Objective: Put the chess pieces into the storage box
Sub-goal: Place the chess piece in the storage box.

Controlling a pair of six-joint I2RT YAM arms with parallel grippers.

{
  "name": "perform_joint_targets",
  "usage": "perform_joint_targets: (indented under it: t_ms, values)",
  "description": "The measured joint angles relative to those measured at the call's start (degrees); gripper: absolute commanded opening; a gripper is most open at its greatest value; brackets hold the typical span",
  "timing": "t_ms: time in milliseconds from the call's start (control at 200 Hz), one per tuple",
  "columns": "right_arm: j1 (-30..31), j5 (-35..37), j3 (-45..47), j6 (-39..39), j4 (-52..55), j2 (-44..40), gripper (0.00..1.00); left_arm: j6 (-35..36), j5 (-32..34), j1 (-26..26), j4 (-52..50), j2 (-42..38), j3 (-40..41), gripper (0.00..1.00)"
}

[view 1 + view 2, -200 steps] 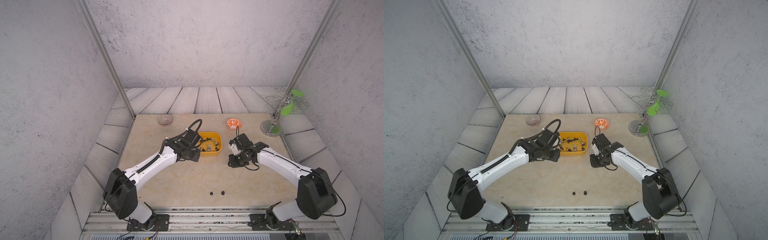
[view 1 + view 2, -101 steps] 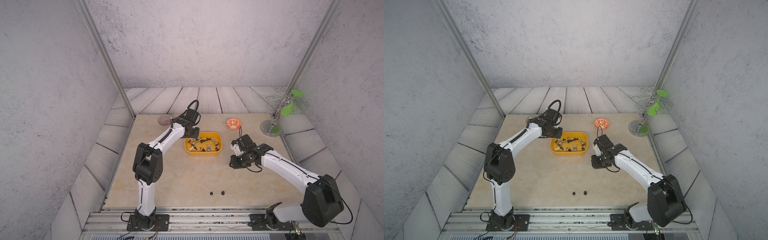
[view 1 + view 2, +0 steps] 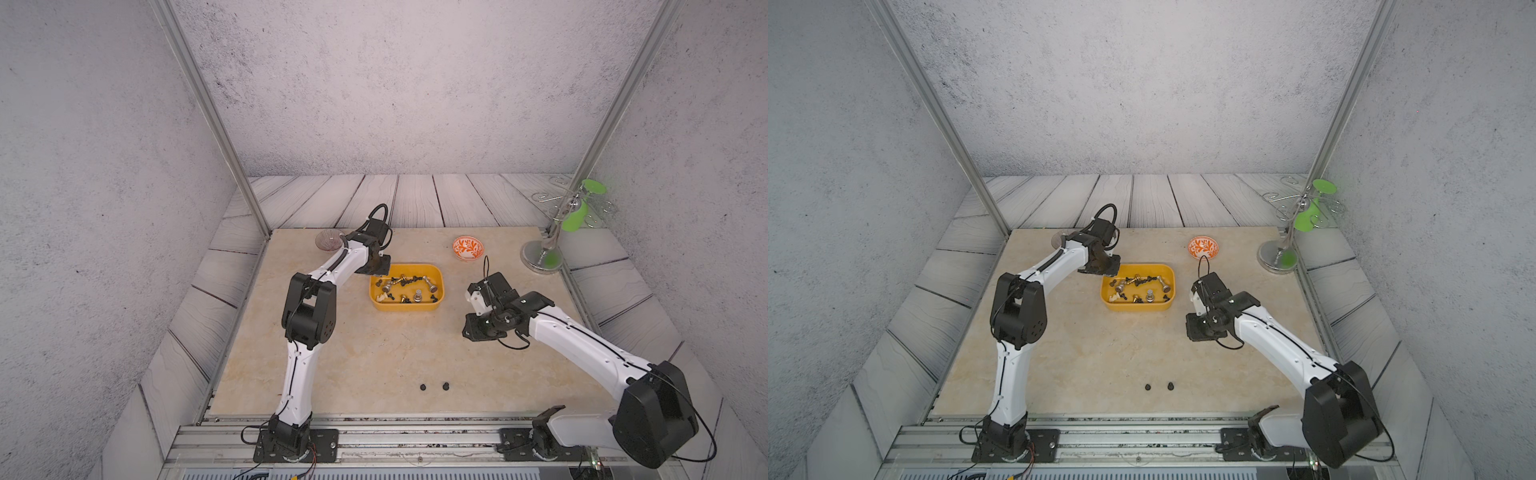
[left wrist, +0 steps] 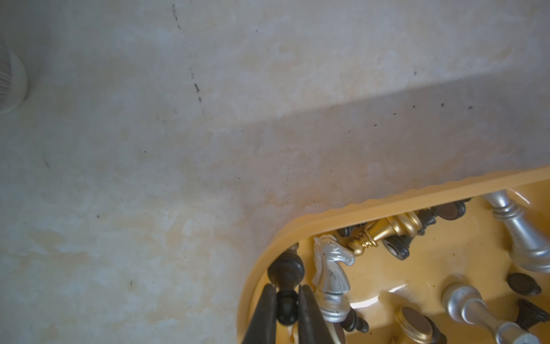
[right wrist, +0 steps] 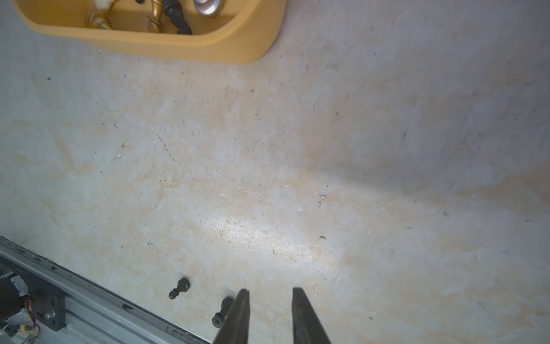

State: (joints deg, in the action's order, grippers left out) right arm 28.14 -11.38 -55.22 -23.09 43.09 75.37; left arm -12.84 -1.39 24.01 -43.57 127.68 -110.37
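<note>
The yellow storage box [image 3: 405, 306] [image 3: 1136, 306] sits at mid-table with several black, gold and silver chess pieces [image 3: 409, 286] lying in it. My left gripper [image 3: 378, 270] [image 3: 1106, 270] [image 4: 286, 293] hangs over the box's back left corner [image 4: 268, 250], shut on a black pawn [image 4: 286, 269]. Beside that pawn a silver knight [image 4: 330, 268] lies in the box. Two black pawns [image 3: 422, 387] [image 3: 446, 386] lie loose near the table's front edge. My right gripper [image 3: 473, 332] [image 5: 270, 293] stands open to the right of the box with nothing between its fingers; the loose pawns lie well in front of and below it.
An orange-patterned bowl [image 3: 468, 247] stands at the back right and a clear glass bowl [image 3: 328, 240] at the back left, close behind my left wrist. A metal stand with green parts [image 3: 544, 257] occupies the far right corner. A metal rail [image 3: 415, 432] runs along the front edge.
My left arm has stretched out toward the back and its gripper has swung from the box's near left side to the back left corner. The right arm has hardly moved.
</note>
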Motion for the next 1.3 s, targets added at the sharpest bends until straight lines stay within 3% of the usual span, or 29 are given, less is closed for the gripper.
perform_joint_targets:
  t_ms: [155,841,1296]
  values:
    - [0.0,0.39,0.17,-0.48,0.46,-0.42,0.28,0.0,-0.52,0.11,0.02,0.02,-2.43,0.23]
    - [0.0,1.01,0.35,-0.46,2.25,-0.7,0.3,0.0,-2.14,0.11,-0.04,-1.03,-1.16,0.24]
    - [2.95,0.33,4.98,-2.47,1.53,-1.99,0.29,-0.39,-4.28,0.11,2.45,-15.15,11.54,0.24]
